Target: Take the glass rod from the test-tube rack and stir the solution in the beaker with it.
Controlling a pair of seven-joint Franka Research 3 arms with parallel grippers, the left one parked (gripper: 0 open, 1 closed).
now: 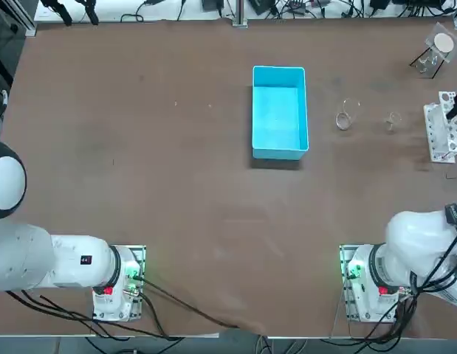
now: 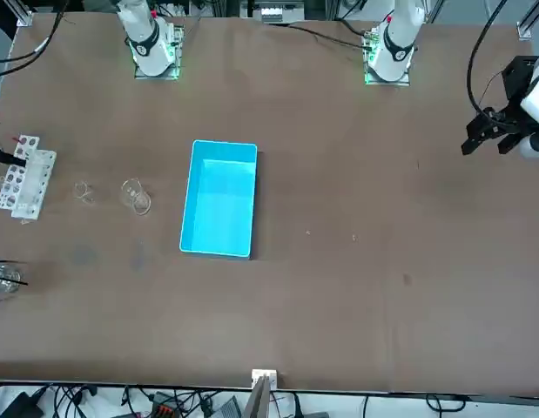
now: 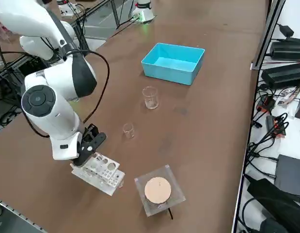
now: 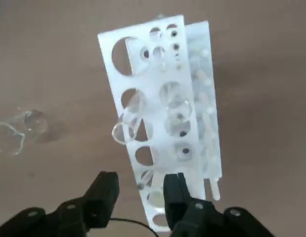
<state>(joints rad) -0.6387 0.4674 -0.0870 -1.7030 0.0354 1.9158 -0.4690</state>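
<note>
My gripper [image 4: 142,178]: fingers parted, gripping nothing that I can see; I am over one end of the rack.
Rack [image 4: 153,94]: white, on the table beneath me, its holed top facing up; a clear tube [image 4: 129,121] leans in one of the holes.
Glass rod: I cannot pick it out for certain; a slim pale stick [image 4: 215,189] pokes past the rack's edge, but I can't tell whether that is it.
Beaker [image 3: 150,97]: upright on the table, well apart from the rack, with the small glass [image 3: 129,130] between them; I can't make out any solution inside.
Done: I judge only the reach to the rack, with my fingers ready for a grasp.
Left: nearly all of it, as I judge: close on the rod, draw it clear of the rack, carry it past the small glass, lower it into the beaker and stir.
</note>
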